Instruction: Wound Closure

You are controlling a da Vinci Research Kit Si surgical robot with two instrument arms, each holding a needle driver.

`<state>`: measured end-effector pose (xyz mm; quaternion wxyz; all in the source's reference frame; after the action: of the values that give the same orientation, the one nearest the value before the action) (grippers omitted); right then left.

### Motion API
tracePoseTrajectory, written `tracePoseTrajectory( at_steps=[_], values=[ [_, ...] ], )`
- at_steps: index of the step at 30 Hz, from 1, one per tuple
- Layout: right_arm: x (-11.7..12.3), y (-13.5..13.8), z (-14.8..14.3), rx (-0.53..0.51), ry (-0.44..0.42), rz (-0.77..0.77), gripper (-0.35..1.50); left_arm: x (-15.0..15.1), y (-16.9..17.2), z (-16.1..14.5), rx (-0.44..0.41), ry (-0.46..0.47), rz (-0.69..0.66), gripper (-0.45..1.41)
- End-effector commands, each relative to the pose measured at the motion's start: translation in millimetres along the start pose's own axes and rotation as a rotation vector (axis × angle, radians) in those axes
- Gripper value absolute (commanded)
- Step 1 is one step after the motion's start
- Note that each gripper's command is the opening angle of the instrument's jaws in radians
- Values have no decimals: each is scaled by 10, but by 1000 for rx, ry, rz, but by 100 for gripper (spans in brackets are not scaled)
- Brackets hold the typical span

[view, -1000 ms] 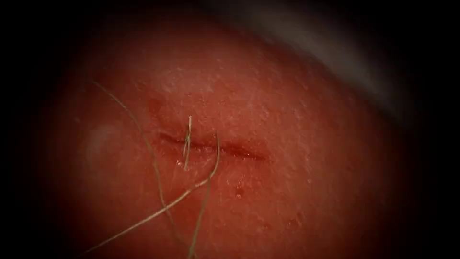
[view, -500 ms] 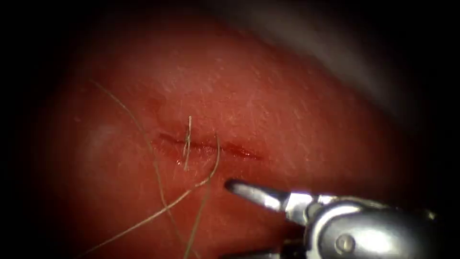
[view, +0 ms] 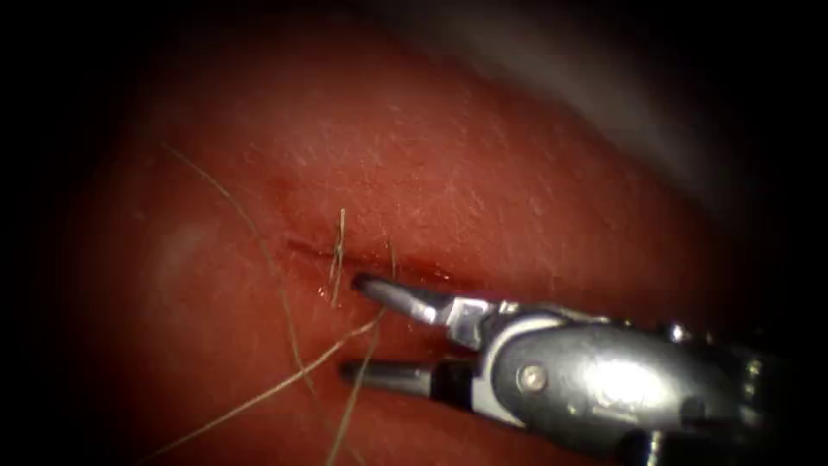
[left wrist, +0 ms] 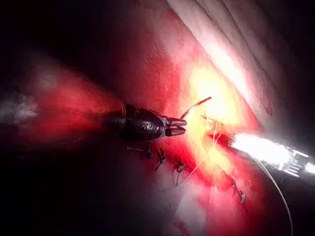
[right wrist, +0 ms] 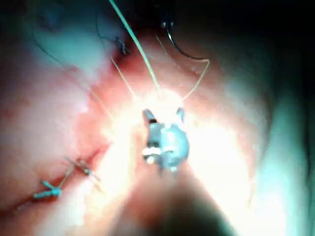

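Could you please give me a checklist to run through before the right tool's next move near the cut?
1. Right tool has its jaws open and holds nothing: ok.
2. Thread passes between those open jaws, not gripped: ok.
3. Needle, seemingly the dark curve, is held by the left tool: ok. Whether its tip is in the tissue: cannot tell.
4. Left tool holding the needle: ok.
5. Stitch crosses the cut: ok.
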<state>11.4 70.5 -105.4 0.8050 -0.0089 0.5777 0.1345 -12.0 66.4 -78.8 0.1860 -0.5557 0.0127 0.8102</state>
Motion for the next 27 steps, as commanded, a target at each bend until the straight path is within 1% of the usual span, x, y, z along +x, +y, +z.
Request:
tracePoseTrajectory(
  at_steps=[1, 4, 6, 7, 12, 13, 14, 19, 24, 27],
  values=[
    [-4, 1, -1, 20, -16, -5, -35, -6, 6, 4, -2, -1, -2, -35],
    [6, -11, -10, 46, -5, -5, -35, -6, 6, 4, -1, -1, -2, -35],
    [29, -37, -15, 83, 12, -7, -35, -6, 6, 3, -2, -1, -2, -35],
    [48, -58, -18, 104, 22, -9, -35, -6, 5, 3, -1, -1, -2, -35],
    [82, -98, -21, 155, 46, -17, -35, -6, 5, 3, -1, -2, -2, -35],
    [95, -113, -22, 173, 54, -15, -35, -6, 5, 3, 0, -2, -2, -35],
    [102, -120, -23, 183, 59, -16, -35, -6, 5, 3, 0, -2, -2, -35],
    [131, -145, -26, 225, 79, -21, -35, -6, 5, 3, 0, -2, -2, -35],
    [143, -152, -29, 245, 88, -20, -35, -7, 5, 3, 1, -2, -2, -35],
    [154, -164, -37, 294, 113, -9, -35, -7, 4, 3, 1, -2, -3, -35]
  ],
)
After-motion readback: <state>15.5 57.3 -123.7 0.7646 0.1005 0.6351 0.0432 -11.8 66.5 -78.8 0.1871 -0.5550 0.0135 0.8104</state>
